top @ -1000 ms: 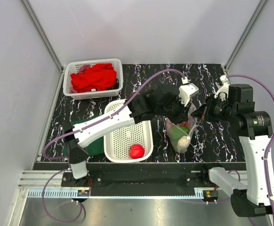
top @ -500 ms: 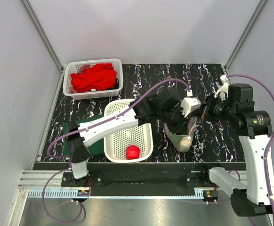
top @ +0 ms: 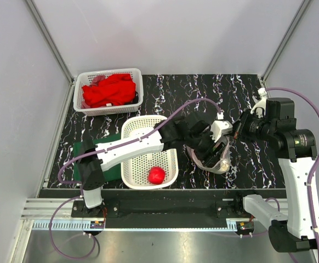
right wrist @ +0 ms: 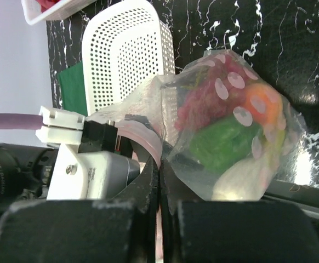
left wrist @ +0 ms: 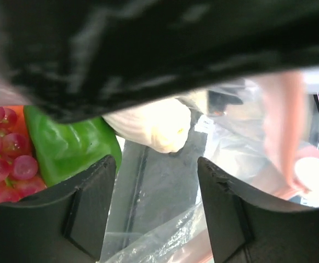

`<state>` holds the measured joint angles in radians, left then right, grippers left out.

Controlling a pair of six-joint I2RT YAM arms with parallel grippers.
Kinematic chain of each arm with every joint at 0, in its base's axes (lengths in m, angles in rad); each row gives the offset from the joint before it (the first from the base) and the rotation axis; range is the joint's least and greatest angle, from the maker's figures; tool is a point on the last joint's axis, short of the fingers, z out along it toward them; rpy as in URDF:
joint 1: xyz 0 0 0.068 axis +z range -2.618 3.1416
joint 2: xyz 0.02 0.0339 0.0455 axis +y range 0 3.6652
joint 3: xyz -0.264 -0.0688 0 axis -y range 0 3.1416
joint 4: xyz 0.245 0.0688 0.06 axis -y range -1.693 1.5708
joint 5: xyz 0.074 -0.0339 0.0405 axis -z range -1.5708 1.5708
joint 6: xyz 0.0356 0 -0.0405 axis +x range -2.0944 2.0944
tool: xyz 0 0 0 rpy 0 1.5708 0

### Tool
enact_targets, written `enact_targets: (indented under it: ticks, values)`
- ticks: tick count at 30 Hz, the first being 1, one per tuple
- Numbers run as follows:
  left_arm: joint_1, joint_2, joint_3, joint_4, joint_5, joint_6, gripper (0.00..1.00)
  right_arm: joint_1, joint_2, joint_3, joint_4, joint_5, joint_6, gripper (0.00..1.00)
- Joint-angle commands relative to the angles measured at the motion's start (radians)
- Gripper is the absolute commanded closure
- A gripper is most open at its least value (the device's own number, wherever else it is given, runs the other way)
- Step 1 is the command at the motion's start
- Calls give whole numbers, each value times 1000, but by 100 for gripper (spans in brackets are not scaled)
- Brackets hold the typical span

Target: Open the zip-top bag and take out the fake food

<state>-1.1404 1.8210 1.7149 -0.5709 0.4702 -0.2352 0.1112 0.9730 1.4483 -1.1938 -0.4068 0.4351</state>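
Black table with white marble veins, closed in by plain pale walls on the far, left and right sides, with metal frame posts running up from the far corners. A slotted metal rail runs along the near edge, where both arm bases are bolted. A white perforated basket in the far left corner holds a red cloth. A second white basket sits near the middle of the near edge with a red apple in its near end, and partly lies on a dark green cloth by the near left corner. The zip-top bag is held up above the table by the right tool, right of centre, close to the near edge and just beside the second basket. It is clear and crinkled, with grapes, an orange peach, a green pepper and a pale leek visible through the plastic. The left tool is pushed into the bag mouth, fingers spread wide and gripping nothing, with the pepper, grapes and leek end right in front of it. The right tool is pinched tight on the bag's pink zip edge, fingers closed with almost no gap. The left arm reaches across over the second basket to the bag, and the right arm comes in from the right edge.
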Motion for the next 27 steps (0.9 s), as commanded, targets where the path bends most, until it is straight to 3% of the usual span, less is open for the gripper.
enact_targets:
  ticks: [1, 5, 8, 14, 19, 27]
  values:
    - [-9, -8, -18, 100, -114, -97, 35, 2, -39, -15, 37, 31, 99, 100]
    - [-5, -12, -46, 120, -208, -136, 39, 1, -65, -75, 68, -13, 171, 100]
    - [8, -2, -66, 169, -166, -193, 41, 1, -80, -91, 68, -3, 215, 100]
    - [14, -15, -97, 190, -239, -179, 38, 1, -96, -82, 69, 34, 248, 100]
    - [13, -8, -130, 276, -62, -190, 22, 2, -96, -92, 69, 33, 275, 100]
    - [5, 44, -169, 384, 68, -260, 25, 1, -105, -89, 69, 62, 306, 100]
